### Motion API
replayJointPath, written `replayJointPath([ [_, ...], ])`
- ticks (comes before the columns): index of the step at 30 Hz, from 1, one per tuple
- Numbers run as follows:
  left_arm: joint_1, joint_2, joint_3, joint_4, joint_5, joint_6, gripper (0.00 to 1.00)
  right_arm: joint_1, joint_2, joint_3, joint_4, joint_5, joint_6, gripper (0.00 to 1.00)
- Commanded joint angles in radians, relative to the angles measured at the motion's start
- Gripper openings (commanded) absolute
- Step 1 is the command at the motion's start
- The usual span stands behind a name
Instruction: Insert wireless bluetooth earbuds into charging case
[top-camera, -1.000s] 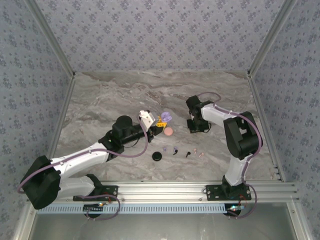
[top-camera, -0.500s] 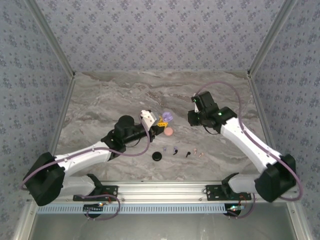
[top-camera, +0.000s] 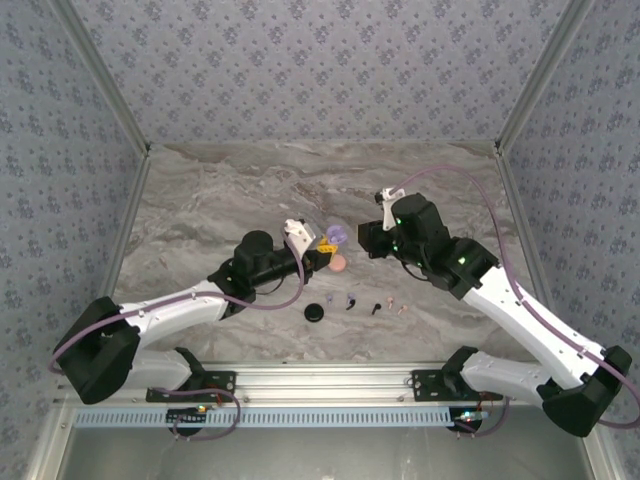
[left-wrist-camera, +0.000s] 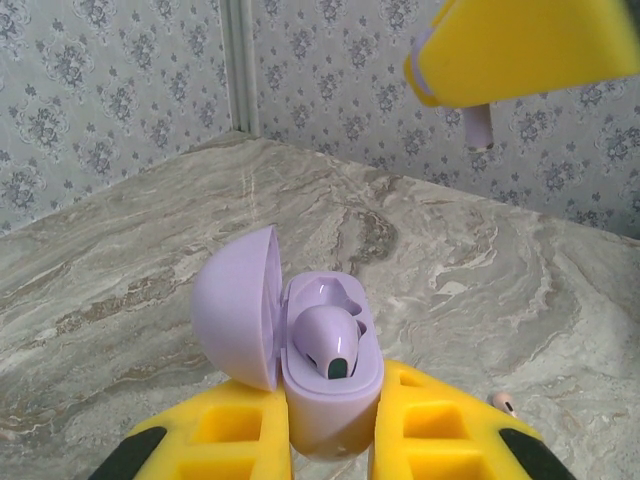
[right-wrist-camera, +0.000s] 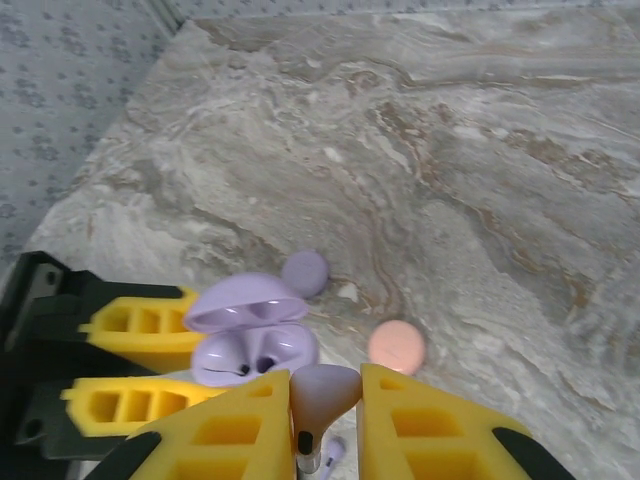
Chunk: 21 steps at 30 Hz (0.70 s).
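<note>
Gripping the open lilac charging case (left-wrist-camera: 322, 400) by its base, left fingers (left-wrist-camera: 240, 435) are holding it mid-desk (top-camera: 200, 200); one lilac earbud (left-wrist-camera: 325, 345) is sitting inside. Just right of it, right fingers (right-wrist-camera: 420, 425) are pinching a second lilac earbud (right-wrist-camera: 322, 390).

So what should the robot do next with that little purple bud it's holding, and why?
Probably ease the right gripper toward the lilac case and line its lilac earbud up over the free socket. The left gripper holds the case with its lid open, one seated bud is already inside, and the held earbud hangs apart from the case.
</note>
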Motion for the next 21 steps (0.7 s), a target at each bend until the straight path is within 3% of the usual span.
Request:
replayJointPath([
  [1, -0.005, 0.003, 0.032, 0.054, 0.0, -0.016, 0.0, 0.024, 0.012, 0.011, 0.074, 0.029, 0.018, 0.21],
  [21, -0.005, 0.003, 0.04, 0.057, 0.007, -0.015, 0.0, 0.061, 0.121, -0.018, 0.159, 0.052, 0.018, 0.21],
])
